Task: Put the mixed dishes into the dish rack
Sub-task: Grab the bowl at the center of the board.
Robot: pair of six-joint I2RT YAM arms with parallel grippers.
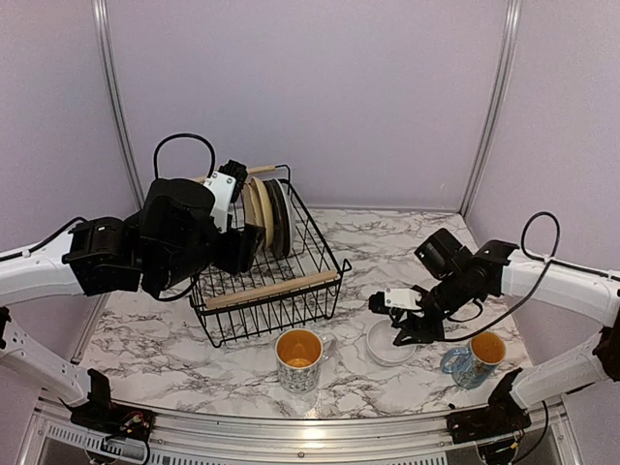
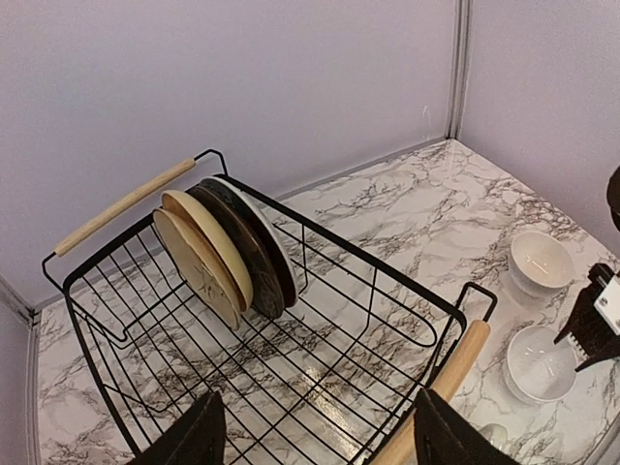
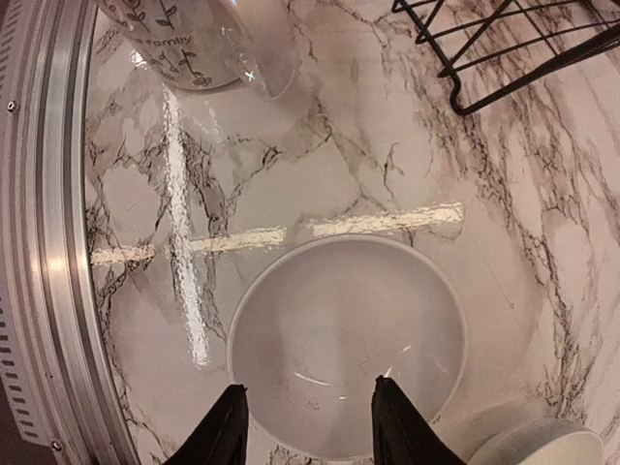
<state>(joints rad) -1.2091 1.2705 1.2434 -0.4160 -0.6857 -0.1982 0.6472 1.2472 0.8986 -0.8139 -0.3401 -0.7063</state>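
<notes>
The black wire dish rack (image 1: 274, 288) stands left of centre, with several plates (image 1: 266, 215) on edge at its far end: tan ones and a dark grey one (image 2: 247, 250). My left gripper (image 2: 315, 441) is open and empty above the rack's near part (image 2: 339, 228). My right gripper (image 3: 308, 426) is open, its fingertips over the near rim of a small white bowl (image 3: 349, 339), which also shows in the top view (image 1: 386, 346). A second white bowl (image 2: 540, 260) sits beyond it. One orange-lined mug (image 1: 298, 358) stands in front of the rack, another (image 1: 475, 358) at the right.
The rack's wooden handles (image 2: 121, 205) (image 2: 455, 363) lie along its two short sides. In the right wrist view, the nearer mug (image 3: 184, 44) and the rack's corner (image 3: 504, 48) lie ahead. The table's metal front edge (image 3: 39, 242) runs at the left.
</notes>
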